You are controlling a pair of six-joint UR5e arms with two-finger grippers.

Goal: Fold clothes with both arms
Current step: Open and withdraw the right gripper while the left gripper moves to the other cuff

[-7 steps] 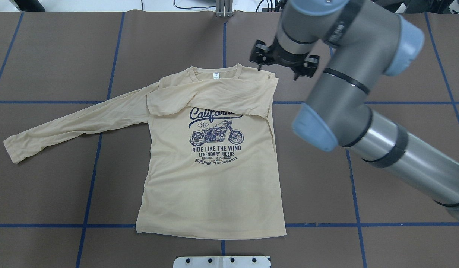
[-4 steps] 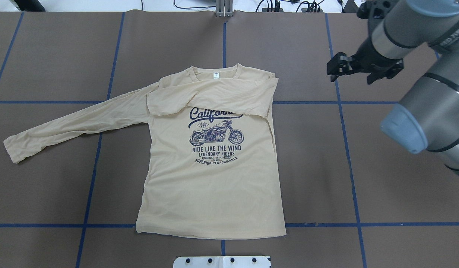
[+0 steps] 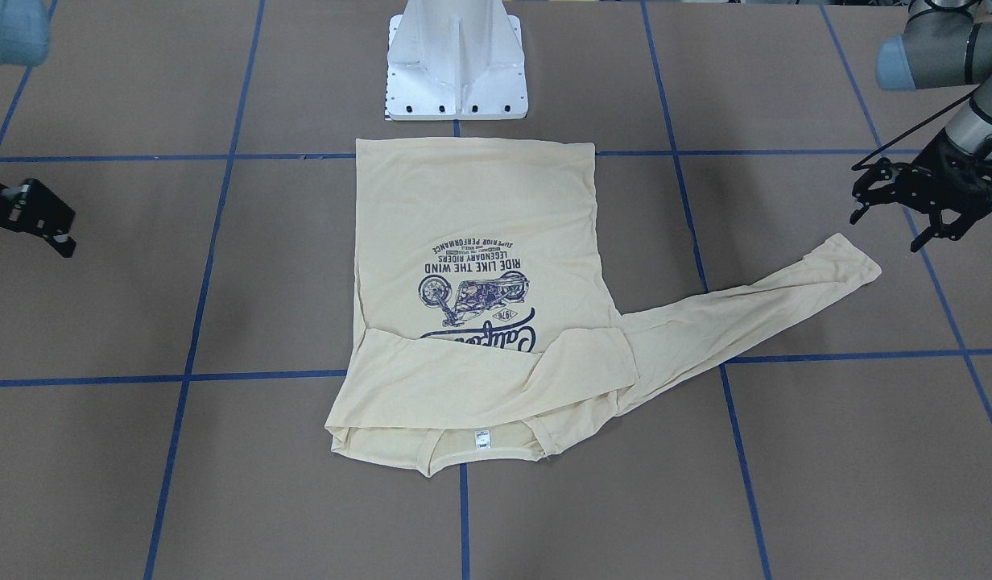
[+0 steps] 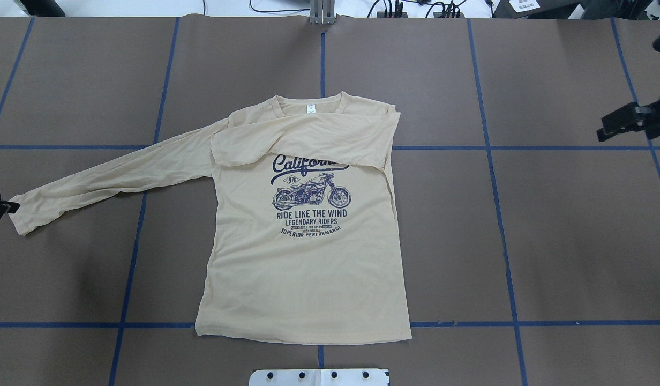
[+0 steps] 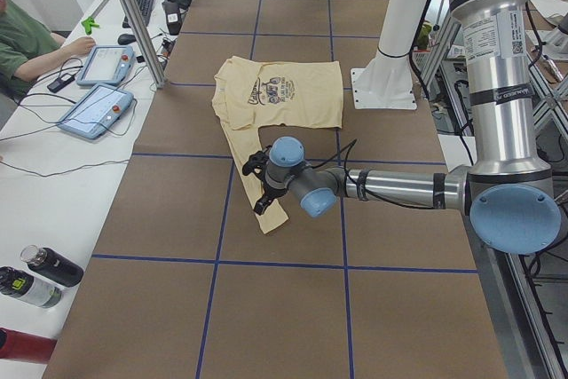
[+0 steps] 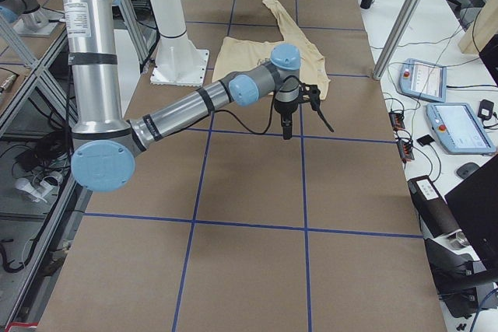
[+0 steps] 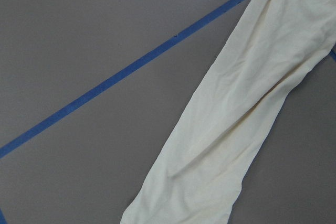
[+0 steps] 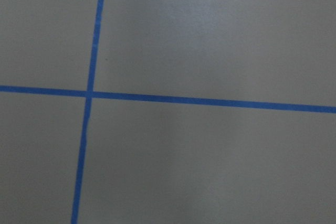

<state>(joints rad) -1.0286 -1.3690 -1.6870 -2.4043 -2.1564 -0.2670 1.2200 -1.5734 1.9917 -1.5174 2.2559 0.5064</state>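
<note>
Black and two-fingered, the left claw [image 3: 884, 232] hangs with its jaws spread wide and nothing between them, low over the table and just beside the cuff [image 3: 854, 262] of the outstretched sleeve [image 3: 746, 310]. Its wrist camera looks straight down on that sleeve, which runs from the bottom of the view up to the top right corner.

Outward from the cuff, the sleeve's long axis slants across the brown paper-covered table [image 4: 549, 241] with its blue tape grid, away from the left claw and in towards the shoulder of the pale cream-yellow long-sleeved T-shirt [image 4: 303, 268]. The garment lies flat at the table's middle, navy motorcycle print up, hem towards the robot's base. The other sleeve [image 4: 303, 142] is already folded across the chest and covers part of the "California" lettering.

The right claw [image 4: 627, 120] is well apart from the cloth, over bare table on the far side; it is cut by the frame edges, but its fingers appear to stand apart and hold nothing.

The left arm is plainly the nearer one to the loose sleeve, so the next grasp likely falls at the cuff, to carry it inward along that slant over the body.
</note>
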